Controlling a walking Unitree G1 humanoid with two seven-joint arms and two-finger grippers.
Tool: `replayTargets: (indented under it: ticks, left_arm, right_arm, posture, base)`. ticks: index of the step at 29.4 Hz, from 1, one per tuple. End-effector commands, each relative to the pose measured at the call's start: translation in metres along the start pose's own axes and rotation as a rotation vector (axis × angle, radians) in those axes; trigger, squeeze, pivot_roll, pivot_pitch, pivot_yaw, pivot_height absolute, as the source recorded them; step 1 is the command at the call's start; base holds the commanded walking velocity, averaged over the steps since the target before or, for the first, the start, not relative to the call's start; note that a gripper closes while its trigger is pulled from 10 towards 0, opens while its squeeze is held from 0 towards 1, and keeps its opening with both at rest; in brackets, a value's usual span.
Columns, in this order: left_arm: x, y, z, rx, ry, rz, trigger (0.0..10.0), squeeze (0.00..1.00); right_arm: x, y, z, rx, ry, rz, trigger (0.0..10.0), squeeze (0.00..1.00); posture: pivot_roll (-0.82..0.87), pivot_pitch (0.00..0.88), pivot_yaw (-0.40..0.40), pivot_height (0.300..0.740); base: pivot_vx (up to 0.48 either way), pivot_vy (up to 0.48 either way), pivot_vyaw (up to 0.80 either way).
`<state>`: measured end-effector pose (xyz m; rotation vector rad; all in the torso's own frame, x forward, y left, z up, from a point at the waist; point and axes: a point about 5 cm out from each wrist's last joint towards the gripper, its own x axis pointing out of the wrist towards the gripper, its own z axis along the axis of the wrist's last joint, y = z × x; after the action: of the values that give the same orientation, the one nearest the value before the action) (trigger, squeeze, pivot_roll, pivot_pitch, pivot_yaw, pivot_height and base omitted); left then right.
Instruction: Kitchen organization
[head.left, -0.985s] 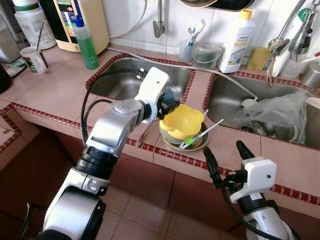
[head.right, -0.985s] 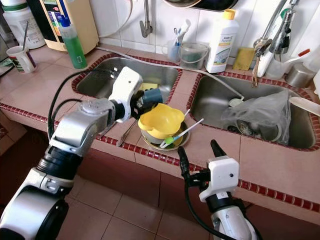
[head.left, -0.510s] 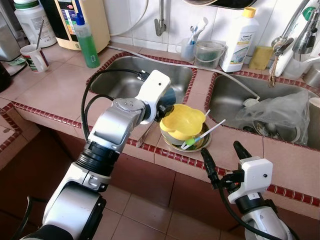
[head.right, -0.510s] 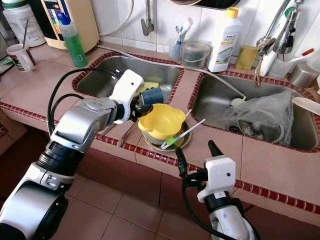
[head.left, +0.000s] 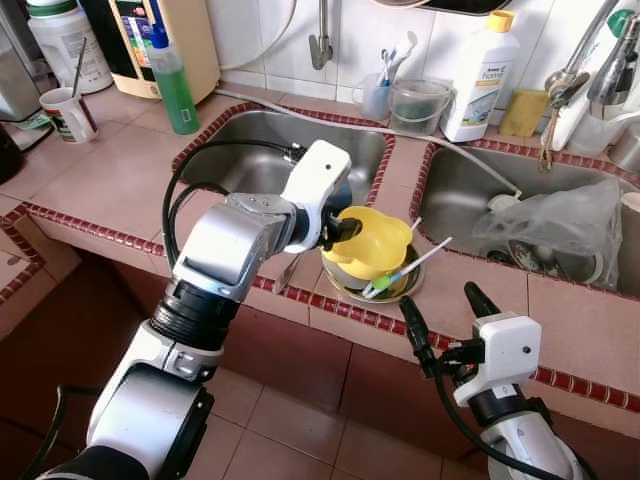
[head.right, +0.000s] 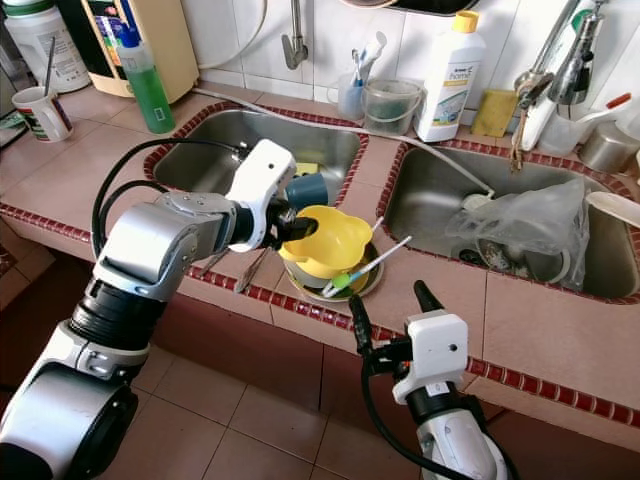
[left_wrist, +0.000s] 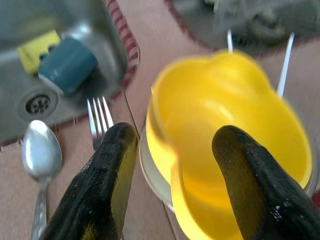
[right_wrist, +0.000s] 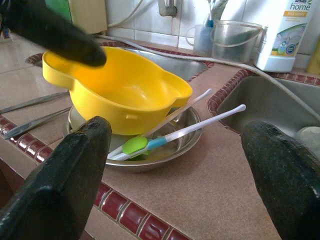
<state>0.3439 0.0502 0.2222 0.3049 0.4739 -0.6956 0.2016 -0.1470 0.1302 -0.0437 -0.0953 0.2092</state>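
A: Black fingers of the left gripper (left_wrist: 170, 165) straddled the yellow bowl (head.left: 372, 240) rim, one inside, one outside, not yet clamped.
B: Bowl location?
A: Sat tilted in a metal dish (right_wrist: 165, 155) on the tiled counter (head.left: 120, 180) between both sinks, toothbrushes (right_wrist: 165, 137) alongside.
B: Right gripper (head.left: 440, 322)?
A: Spread wide, above the counter edge.

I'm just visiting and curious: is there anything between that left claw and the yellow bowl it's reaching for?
Nothing visible does. The left gripper is already at the yellow bowl, its open fingers straddling the near rim, one finger inside and one outside. The fork and spoon lie beside it on the counter.
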Motion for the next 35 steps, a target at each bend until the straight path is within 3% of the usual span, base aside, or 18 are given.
replayTargets:
  ticks: [1, 11, 16, 23, 24, 25, 27, 29, 35]
  left_arm:
    - [0.0, 0.002, 0.0, 0.042, 0.023, 0.044, 10.0, 0.0]
    - [0.004, 0.003, -0.007, 0.043, 0.057, 0.082, 10.0, 0.0]
    - [0.008, -0.002, -0.013, -0.006, 0.102, 0.052, 10.0, 0.0]
    - [0.009, -0.012, -0.011, 0.008, 0.088, -0.008, 10.0, 0.0]
    - [0.009, -0.013, -0.01, 0.011, 0.076, -0.012, 9.6, 0.0]
    - [0.008, -0.013, -0.008, 0.001, 0.051, -0.021, 3.8, 0.0]
    - [0.008, -0.013, -0.007, -0.014, 0.046, -0.026, 3.8, 0.0]
    - [0.006, -0.011, -0.004, -0.012, 0.017, -0.032, 0.0, 0.0]
    - [0.004, -0.006, -0.004, 0.005, 0.014, -0.013, 0.0, 0.0]
  right_arm:
    - [0.0, 0.002, 0.004, -0.002, -0.01, 0.003, 10.0, 0.0]
    - [0.002, 0.004, 0.003, 0.002, -0.013, 0.001, 10.0, 0.0]
    - [0.001, 0.006, 0.002, 0.004, -0.012, -0.003, 10.0, 0.0]
    - [-0.001, 0.007, 0.001, 0.003, -0.008, -0.014, 10.0, 0.0]
    - [-0.001, 0.007, 0.001, 0.003, -0.007, -0.016, 10.0, 0.0]
    - [-0.001, 0.007, 0.001, 0.004, -0.007, -0.019, 10.0, 0.0]
    - [-0.001, 0.007, 0.001, 0.004, -0.007, -0.02, 10.0, 0.0]
    - [-0.002, 0.008, 0.0, 0.006, -0.005, -0.027, 10.0, 0.0]
    - [-0.001, 0.008, 0.0, 0.009, -0.006, -0.033, 10.0, 0.0]
  posture:
    - [-0.08, 0.071, 0.038, 0.731]
    - [-0.08, 0.06, 0.048, 0.731]
    - [-0.08, 0.059, 0.055, 0.731]
    - [-0.09, 0.06, 0.068, 0.731]
    - [-0.09, 0.062, 0.07, 0.731]
    - [-0.09, 0.064, 0.073, 0.731]
    - [-0.09, 0.064, 0.073, 0.731]
    - [-0.09, 0.069, 0.077, 0.731]
    - [-0.08, 0.075, 0.076, 0.731]
  base:
    - [0.0, 0.0, 0.0]
    - [0.0, 0.0, 0.0]
    - [0.0, 0.0, 0.0]
    - [0.0, 0.0, 0.0]
    - [0.0, 0.0, 0.0]
    - [0.0, 0.0, 0.0]
    - [0.0, 0.0, 0.0]
    - [0.0, 0.0, 0.0]
    - [0.0, 0.0, 0.0]
